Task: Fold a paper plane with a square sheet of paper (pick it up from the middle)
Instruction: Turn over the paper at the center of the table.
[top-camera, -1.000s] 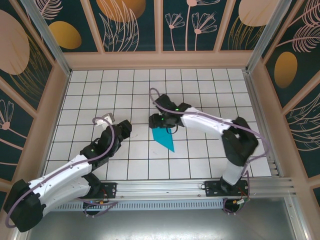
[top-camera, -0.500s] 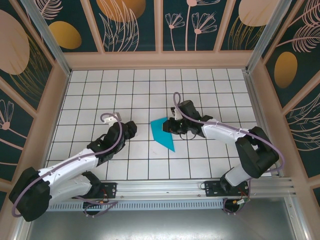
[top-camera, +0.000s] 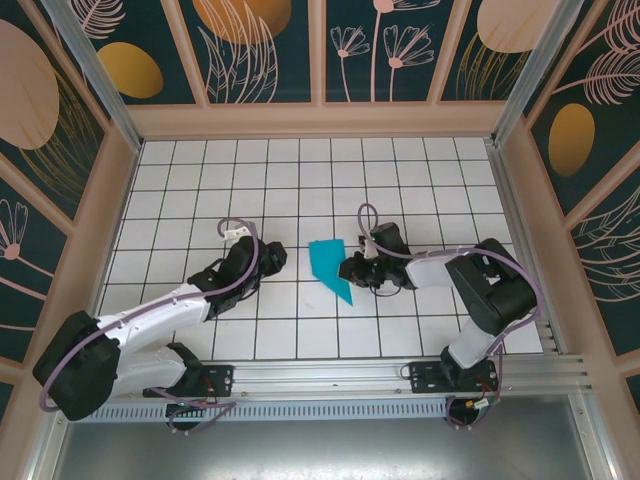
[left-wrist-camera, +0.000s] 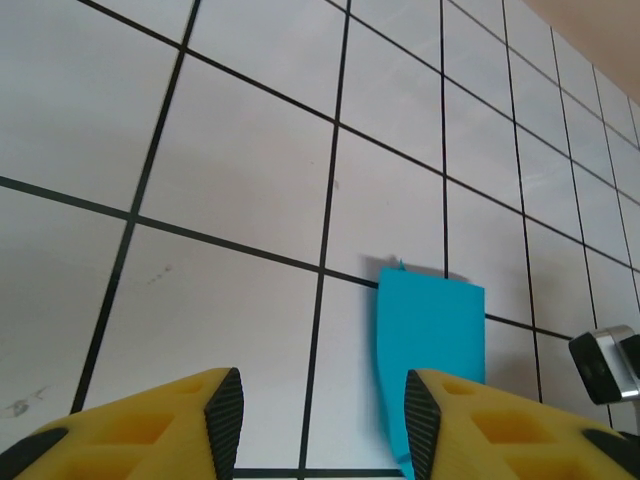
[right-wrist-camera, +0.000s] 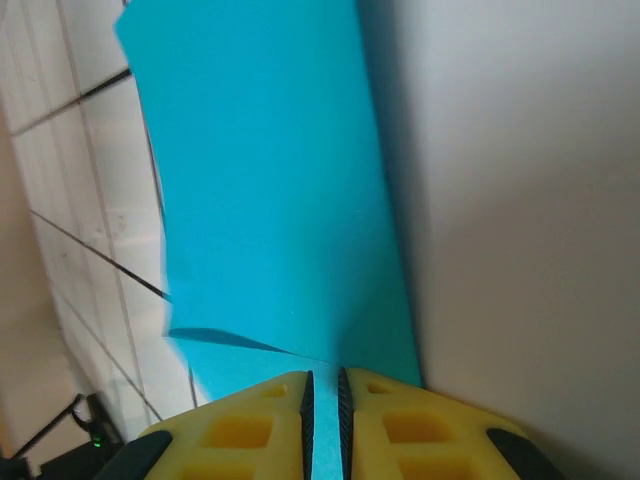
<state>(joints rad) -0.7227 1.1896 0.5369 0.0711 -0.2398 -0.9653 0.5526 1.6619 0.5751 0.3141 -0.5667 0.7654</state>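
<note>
Paper (top-camera: 326, 265) lies mid-worktop (top-camera: 200, 170), part folded. My right fingers (right-wrist-camera: 380, 425) pinch its 3 o'clock edge. My left fingers (left-wrist-camera: 215, 415) hang half-open and empty at its 9 o'clock. I'd lift slowly so the thin edge doesn't slip.

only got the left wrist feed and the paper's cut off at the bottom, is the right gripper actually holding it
observer: yes, the right wrist view has the right gripper pinched shut on the edge of the blue paper.
operator: what shape is the bit i can't see
observer: from above, the near end narrows to a point and the far end is blunt.
operator: where on it is the grip
observer: from above, it's on the paper's right edge, about halfway along.
</note>
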